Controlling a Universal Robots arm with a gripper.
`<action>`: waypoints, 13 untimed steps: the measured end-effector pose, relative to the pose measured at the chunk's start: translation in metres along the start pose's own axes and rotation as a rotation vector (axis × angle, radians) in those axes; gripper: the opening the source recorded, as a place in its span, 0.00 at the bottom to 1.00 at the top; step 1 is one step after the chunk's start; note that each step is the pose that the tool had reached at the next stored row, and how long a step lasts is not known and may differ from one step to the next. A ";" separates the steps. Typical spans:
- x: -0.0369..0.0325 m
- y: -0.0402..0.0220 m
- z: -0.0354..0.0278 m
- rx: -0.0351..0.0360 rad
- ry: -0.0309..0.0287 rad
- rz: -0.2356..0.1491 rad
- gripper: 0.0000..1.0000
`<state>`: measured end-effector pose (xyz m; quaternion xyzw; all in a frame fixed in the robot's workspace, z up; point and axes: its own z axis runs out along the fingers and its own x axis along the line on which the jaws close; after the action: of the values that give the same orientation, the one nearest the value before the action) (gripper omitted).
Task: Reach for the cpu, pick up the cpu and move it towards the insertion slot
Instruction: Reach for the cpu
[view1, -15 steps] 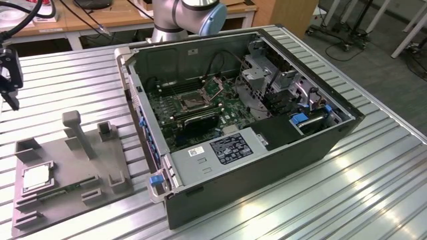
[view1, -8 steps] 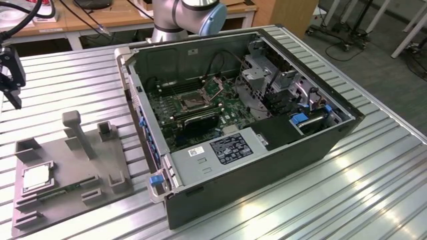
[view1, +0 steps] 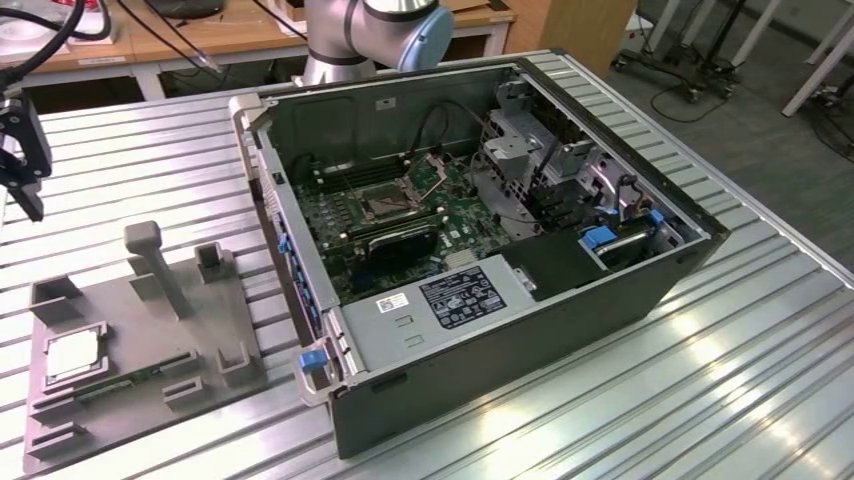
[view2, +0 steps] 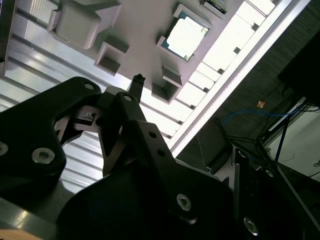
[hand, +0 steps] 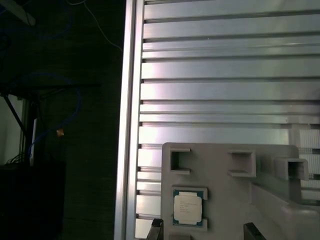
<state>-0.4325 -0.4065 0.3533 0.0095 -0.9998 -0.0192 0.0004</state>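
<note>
The gripper is nearest the lens. Its two dark fingertips stand apart with nothing between them, so the fingers are open and empty. In the second wrist view its black linkage lies close in front of the scene.

Beyond the tips, the cpu lies flat in a shallow recess of the grey fixture, silvery top up. It sits close to the fixture edge that runs along the edge of the ribbed tabletop. In the exterior view the fixture occupies the tabletop corner at the exterior view's lower left. A narrow green strip rests just beside the cpu on the same fixture.

The open computer case stands well apart, toward the middle of the tabletop. The insertion slot is inside it, on the green motherboard.

I judge this to be the reach: the cpu is untouched and the gripper hangs above the tabletop, short of the fixture. The pick calls for lining the open fingers up square with two opposite sides of the chip. They must then come low enough to catch its thin rim without striking the recess walls or the raised posts nearby.
</note>
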 end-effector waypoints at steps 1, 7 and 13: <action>0.0004 -0.0003 0.0005 0.0001 0.0001 0.000 0.71; 0.0029 -0.0009 0.0036 0.0000 -0.0009 0.000 0.71; 0.0036 -0.0011 0.0063 0.0001 -0.0007 0.000 0.71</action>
<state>-0.4361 -0.4074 0.3469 0.0096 -0.9998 -0.0191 0.0000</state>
